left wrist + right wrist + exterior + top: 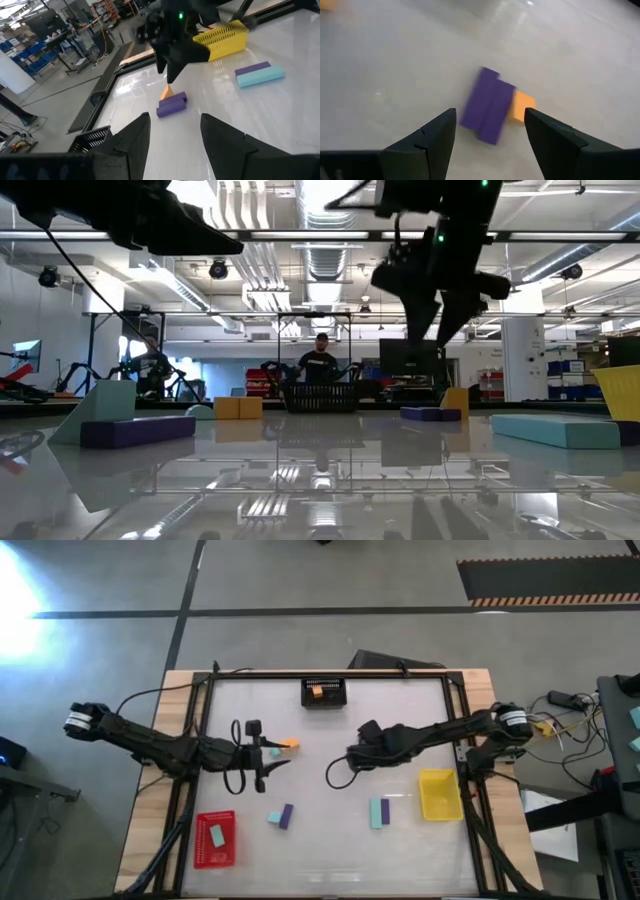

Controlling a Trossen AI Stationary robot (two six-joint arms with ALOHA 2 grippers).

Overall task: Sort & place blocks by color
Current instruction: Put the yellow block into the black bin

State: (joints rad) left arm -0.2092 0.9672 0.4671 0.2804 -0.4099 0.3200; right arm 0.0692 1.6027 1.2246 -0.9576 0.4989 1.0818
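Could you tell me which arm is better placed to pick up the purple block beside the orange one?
The right gripper, open, hangs over the purple block; the left gripper stands farther off.

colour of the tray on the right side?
Yellow tray, clearest in the high view.

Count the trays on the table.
3. The red tray is at the left arm's side and holds a teal block. The yellow tray is at the right arm's side. The black tray is mid far edge with an orange block inside. None looks hidden.
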